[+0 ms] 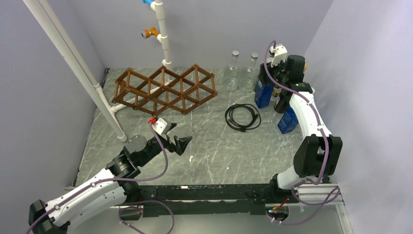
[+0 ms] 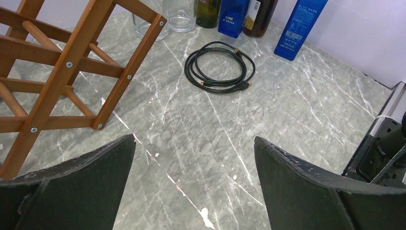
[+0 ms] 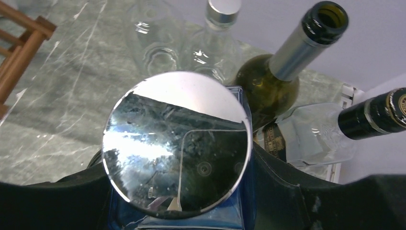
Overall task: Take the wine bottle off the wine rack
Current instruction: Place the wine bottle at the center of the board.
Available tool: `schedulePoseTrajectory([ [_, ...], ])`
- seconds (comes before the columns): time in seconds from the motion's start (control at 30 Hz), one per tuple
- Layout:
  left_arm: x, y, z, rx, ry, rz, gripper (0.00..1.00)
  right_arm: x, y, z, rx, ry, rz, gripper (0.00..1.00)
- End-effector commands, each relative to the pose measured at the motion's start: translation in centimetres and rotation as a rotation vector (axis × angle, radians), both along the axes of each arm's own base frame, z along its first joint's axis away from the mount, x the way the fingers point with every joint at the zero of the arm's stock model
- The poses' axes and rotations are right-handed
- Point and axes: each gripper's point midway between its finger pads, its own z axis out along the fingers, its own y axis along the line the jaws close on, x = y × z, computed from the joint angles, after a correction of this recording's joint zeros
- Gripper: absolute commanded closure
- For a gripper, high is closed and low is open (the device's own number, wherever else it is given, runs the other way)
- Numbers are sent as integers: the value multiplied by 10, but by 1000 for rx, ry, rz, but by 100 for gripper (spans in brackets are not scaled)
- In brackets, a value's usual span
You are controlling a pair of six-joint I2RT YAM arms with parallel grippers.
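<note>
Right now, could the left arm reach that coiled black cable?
Probably yes. The left gripper is open above bare table, and the black cable lies ahead of it with nothing between; the wine rack stands off to one side.

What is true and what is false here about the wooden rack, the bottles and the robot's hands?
1. The wine rack has no bottle in it. True.
2. The left gripper is squeezing the black cable. False: it is open over bare table, and the black cable lies coiled further off.
3. The right gripper has a blue bottle with a silver cap between its fingers. True.
4. The two clear bottles lie on their sides. False: they stand upright near the back wall.
</note>
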Motion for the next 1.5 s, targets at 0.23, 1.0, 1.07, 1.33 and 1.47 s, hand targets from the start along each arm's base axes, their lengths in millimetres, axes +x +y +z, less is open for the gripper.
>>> schedulePoseTrajectory([
  [0.23,4,3,4,-8,-15,22,0,31,-33,66,68,-302,-237,100],
  [1.0,4,3,7,-9,-18,19,0,42,-48,31,215,-246,-404,81],
  [1.07,5,3,8,-11,-20,21,0,41,-48,29,219,-240,-404,74],
  [1.33,3,4,10,-18,-18,19,0,38,-47,25,224,-227,-408,56],
  [1.47,3,3,11,-22,-18,17,1,36,-45,29,237,-224,-403,50],
])
